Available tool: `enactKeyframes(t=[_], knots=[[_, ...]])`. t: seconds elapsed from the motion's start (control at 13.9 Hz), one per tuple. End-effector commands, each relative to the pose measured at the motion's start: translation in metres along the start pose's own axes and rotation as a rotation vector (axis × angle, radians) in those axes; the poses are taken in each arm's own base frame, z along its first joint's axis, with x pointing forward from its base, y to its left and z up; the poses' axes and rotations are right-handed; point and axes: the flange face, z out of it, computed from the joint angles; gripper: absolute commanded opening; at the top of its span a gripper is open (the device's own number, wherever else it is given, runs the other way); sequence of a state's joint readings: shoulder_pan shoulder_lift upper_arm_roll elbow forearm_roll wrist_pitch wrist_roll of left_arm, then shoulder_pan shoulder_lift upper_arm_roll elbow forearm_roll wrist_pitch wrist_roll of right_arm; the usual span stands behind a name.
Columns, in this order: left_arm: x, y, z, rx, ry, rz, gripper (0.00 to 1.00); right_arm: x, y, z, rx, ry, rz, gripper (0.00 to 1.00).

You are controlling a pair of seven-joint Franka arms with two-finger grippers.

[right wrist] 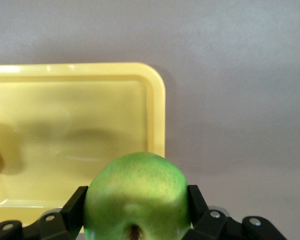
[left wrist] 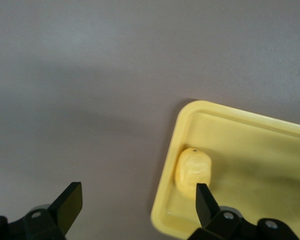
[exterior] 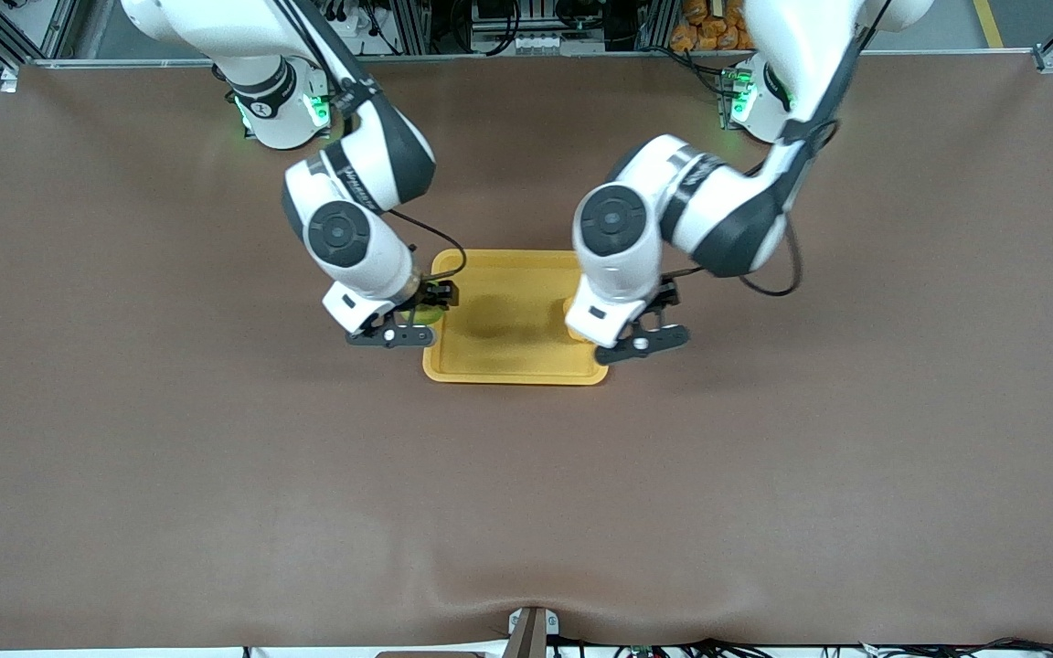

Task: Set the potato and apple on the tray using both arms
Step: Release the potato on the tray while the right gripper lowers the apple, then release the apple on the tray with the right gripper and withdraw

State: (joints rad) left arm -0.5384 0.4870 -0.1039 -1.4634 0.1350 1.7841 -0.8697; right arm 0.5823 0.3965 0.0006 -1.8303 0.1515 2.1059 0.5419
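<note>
Green against black: the right pincer (right wrist: 135,220) is clamped on the apple (right wrist: 137,197), its fingers pressed to either flank of the fruit, poised over the tray's (exterior: 508,361) rim at the right arm's end, with the yellow floor spreading out just ahead of it. The left pincer (left wrist: 135,202) hangs with its jaws spread wide and nothing between them; the potato (left wrist: 192,170) lies on the tray floor well below its fingertips, tucked against the rim at the left arm's end. Around both, the brown worktop (exterior: 170,457) lies bare.

By the look of things, the potato is delivered and the apple's placing is the step in hand. Doing it well probably means carrying the fruit a little inward past the raised rim, toward the open middle, lowering until it nearly meets the floor, and only then parting the fingers — a round apple let go from height, or on the rim, could roll off onto the worktop. The left pincer would do best to keep clear, sparing the potato a nudge.
</note>
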Motion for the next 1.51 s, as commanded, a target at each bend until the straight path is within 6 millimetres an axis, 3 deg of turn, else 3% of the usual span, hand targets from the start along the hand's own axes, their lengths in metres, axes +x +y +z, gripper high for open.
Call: enactKeyframes(t=[0.0,0.36,0.65,0.86,0.93,1.0,1.08,1.29,1.44], knots=[[0.01,-0.046,-0.042,-0.046,-0.043,0.013,1.0,-0.005,-0.021,0.024,-0.057,0.02,0.048,0.3],[0.025,-0.131,-0.104,-0.07,-0.049,0.044,1.0,-0.017,-0.047,0.073,-0.097,0.041,0.124,0.29],[0.033,-0.214,-0.149,-0.079,-0.037,0.054,1.0,-0.02,-0.053,0.093,-0.102,0.044,0.143,0.31],[0.042,-0.275,-0.165,-0.084,-0.048,0.051,1.0,-0.019,-0.052,0.105,-0.115,0.036,0.179,0.41],[0.041,-0.292,-0.171,-0.083,-0.049,0.027,1.0,-0.018,-0.05,0.104,-0.114,0.037,0.182,0.51],[0.039,-0.309,-0.179,-0.091,-0.045,0.002,1.0,-0.017,-0.05,0.103,-0.114,0.038,0.185,0.9],[0.035,-0.32,-0.188,-0.095,-0.037,-0.013,1.0,-0.013,-0.048,0.099,-0.108,0.041,0.221,1.0],[0.027,-0.344,-0.204,-0.102,-0.015,-0.021,1.0,-0.005,-0.048,0.077,-0.088,0.058,0.273,1.0],[0.024,-0.357,-0.211,-0.096,0.004,0.032,1.0,0.021,-0.005,0.031,-0.075,0.047,0.349,1.0]])
